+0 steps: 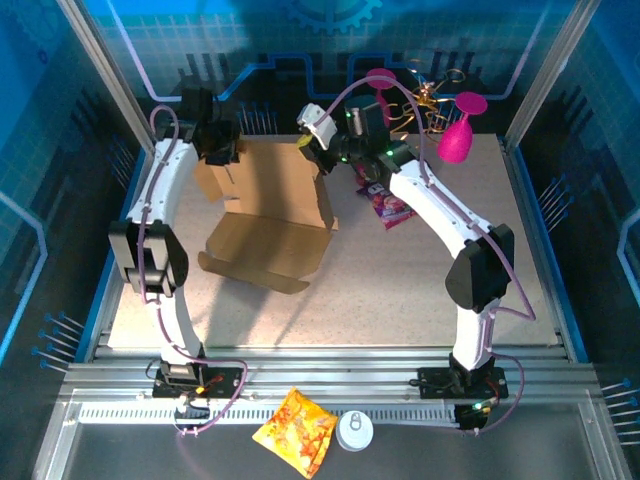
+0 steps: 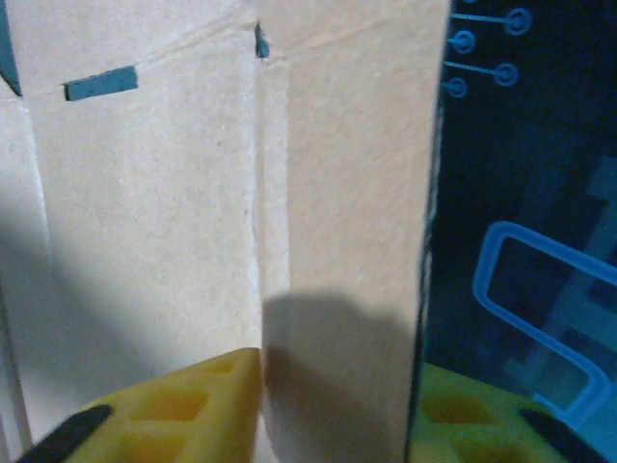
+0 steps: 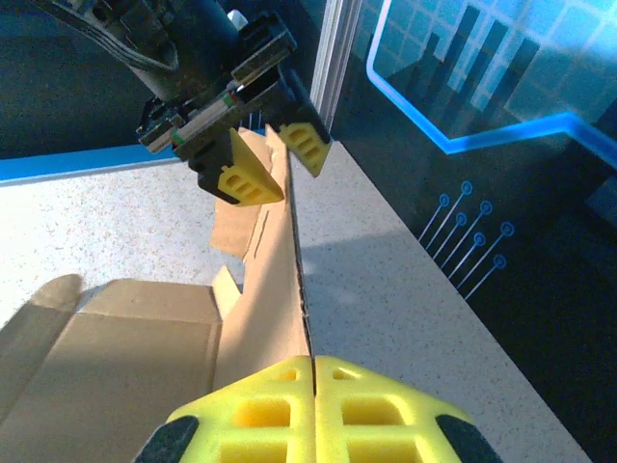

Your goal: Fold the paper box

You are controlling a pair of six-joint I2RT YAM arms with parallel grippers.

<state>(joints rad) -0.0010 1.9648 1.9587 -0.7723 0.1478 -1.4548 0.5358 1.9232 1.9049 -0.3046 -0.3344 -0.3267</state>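
Holding one paper box by its upright panel, right pincer pinching, left pincer astride, grip unclear

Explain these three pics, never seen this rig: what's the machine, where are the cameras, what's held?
Two white robot arms are bolted at the near edge of a speckled table. The top picture looks down from above and behind them. The other two come from a camera on each wrist, showing its own yellow fingers. On the table lies a brown corrugated cardboard box, one panel raised upright. The right tool is shut on that panel's edge. The left tool straddles its far corner; whether it grips is unclear. Nearby: a pink goblet at the back, an orange-yellow snack packet in front.
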